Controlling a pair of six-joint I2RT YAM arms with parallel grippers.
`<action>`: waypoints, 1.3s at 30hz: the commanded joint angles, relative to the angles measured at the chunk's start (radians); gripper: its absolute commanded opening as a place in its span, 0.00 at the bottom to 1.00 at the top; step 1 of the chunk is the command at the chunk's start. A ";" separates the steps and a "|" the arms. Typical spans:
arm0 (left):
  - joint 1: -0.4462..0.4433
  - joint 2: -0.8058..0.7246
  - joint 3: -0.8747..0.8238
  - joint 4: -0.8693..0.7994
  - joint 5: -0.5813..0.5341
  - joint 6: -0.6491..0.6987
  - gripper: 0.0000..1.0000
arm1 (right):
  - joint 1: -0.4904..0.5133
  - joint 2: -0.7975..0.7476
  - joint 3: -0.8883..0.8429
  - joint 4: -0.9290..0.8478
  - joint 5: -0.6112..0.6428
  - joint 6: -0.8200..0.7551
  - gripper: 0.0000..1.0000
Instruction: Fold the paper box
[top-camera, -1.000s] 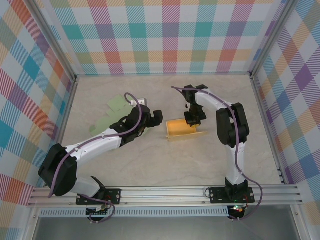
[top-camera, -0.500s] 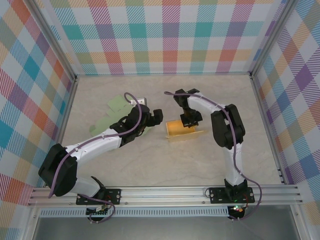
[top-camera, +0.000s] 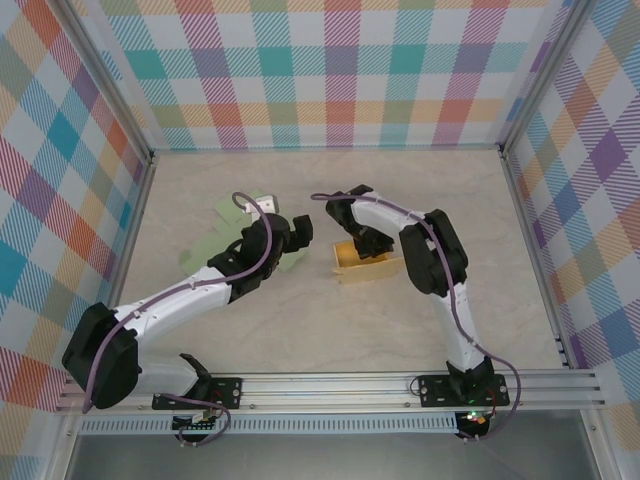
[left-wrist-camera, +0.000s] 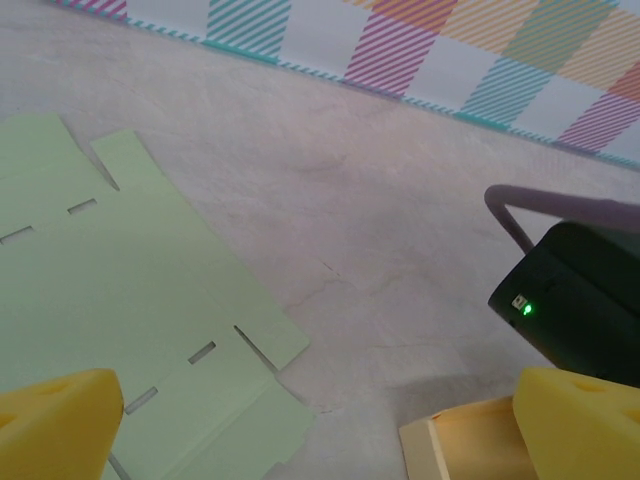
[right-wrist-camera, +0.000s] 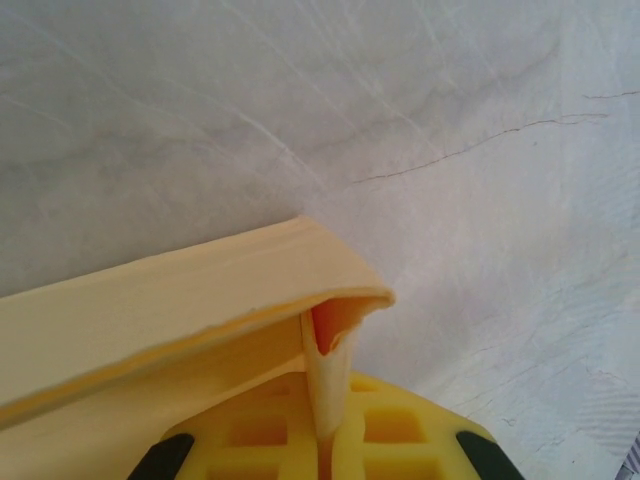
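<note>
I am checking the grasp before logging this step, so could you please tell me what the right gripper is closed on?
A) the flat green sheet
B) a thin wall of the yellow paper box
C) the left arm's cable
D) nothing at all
B: in the right wrist view the right gripper pinches a thin upright panel of the yellow paper box between its pads.

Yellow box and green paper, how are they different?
The yellow box has walls standing up; the green paper lies flat, unfolded. The right gripper pinches a flap of the yellow box; nothing holds the green paper. Both are thin card on the table.
</note>
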 joint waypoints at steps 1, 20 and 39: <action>0.011 -0.025 -0.003 -0.009 -0.031 0.005 1.00 | -0.020 0.073 -0.080 0.102 -0.048 0.023 0.05; 0.044 0.073 0.109 -0.122 0.119 0.037 1.00 | -0.032 -0.238 -0.112 0.111 -0.189 -0.159 0.69; 0.118 0.560 0.470 -0.221 0.235 0.229 0.63 | -0.046 -0.895 -0.331 0.029 -0.219 -0.036 1.00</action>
